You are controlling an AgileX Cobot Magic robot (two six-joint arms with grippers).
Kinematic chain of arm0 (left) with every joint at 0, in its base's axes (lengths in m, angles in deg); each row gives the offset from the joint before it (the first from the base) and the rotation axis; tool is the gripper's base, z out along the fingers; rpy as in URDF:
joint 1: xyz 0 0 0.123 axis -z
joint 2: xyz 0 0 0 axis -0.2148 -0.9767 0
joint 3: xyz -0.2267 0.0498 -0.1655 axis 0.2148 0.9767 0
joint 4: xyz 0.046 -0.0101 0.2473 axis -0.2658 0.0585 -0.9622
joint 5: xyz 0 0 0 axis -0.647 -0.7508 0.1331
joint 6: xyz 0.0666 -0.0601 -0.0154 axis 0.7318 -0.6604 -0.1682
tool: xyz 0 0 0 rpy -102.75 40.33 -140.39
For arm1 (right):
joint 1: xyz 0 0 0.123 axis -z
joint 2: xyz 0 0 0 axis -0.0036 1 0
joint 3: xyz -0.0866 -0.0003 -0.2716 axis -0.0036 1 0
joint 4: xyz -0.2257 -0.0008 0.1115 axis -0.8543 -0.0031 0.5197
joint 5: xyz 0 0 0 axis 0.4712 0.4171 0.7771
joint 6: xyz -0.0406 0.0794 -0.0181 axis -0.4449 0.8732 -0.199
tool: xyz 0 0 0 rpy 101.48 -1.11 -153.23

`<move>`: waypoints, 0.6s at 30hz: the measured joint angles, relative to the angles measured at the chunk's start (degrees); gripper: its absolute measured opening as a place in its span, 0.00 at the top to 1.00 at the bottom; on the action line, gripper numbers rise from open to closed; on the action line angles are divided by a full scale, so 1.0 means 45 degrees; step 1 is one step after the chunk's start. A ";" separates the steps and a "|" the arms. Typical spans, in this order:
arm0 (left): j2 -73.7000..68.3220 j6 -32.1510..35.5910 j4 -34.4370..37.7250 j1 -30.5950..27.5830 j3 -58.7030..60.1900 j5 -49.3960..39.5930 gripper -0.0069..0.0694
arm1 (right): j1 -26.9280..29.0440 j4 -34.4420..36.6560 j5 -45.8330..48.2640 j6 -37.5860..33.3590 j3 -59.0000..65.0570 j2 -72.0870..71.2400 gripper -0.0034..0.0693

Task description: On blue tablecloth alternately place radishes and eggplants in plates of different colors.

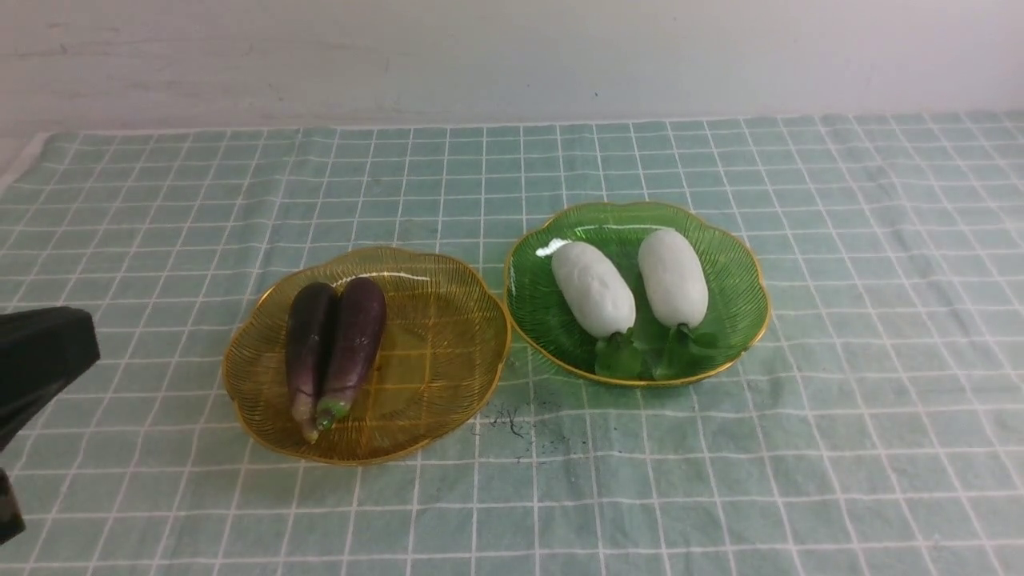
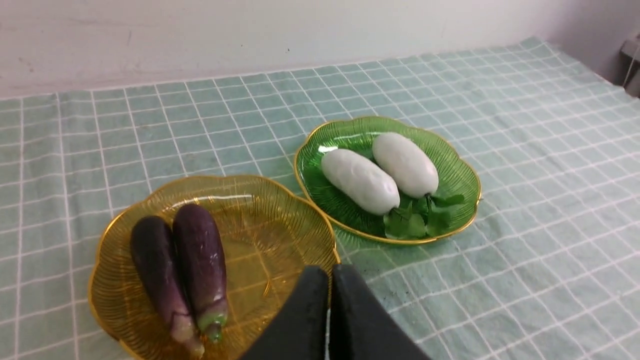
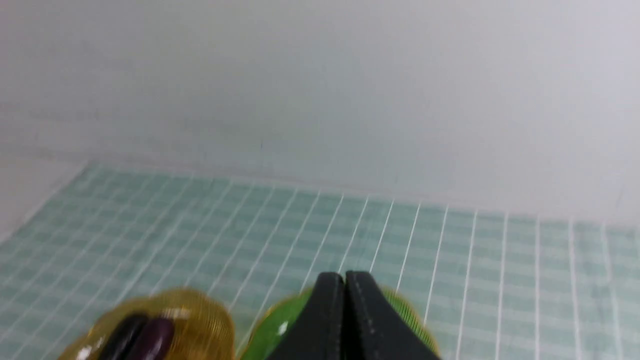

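Observation:
Two white radishes (image 1: 594, 288) (image 1: 673, 277) lie side by side in the green plate (image 1: 736, 264), leaves toward me. Two dark purple eggplants (image 1: 310, 342) (image 1: 352, 340) lie together in the amber-yellow plate (image 1: 448, 344). Both plates rest on the blue tablecloth (image 1: 840, 416). My left gripper (image 2: 330, 272) is shut and empty, held high to the left of the amber plate, with the radishes (image 2: 360, 181) beyond. My right gripper (image 3: 344, 278) is shut and empty, raised high, short of the green plate (image 3: 272, 325); it does not show in the front view.
A white wall (image 1: 512, 56) runs behind the table. A dark smudge (image 1: 512, 420) marks the cloth in front of the two plates. Part of my left arm (image 1: 40, 360) shows at the left edge of the front view.

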 joint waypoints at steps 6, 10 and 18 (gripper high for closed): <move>0.0000 0.0047 0.0206 0.0000 0.0632 0.0441 0.92 | 0.0000 0.0139 -0.7320 -0.0528 0.7477 -0.7345 0.97; 0.0000 0.0047 0.0221 0.0000 0.0895 0.0470 0.92 | 0.0000 0.0604 -0.8264 -0.0528 0.9766 -1.0279 0.97; 0.0876 0.0266 0.0217 0.0000 0.1828 0.0814 0.92 | 0.0000 0.0639 -0.8554 -0.0930 1.1161 -1.1884 0.97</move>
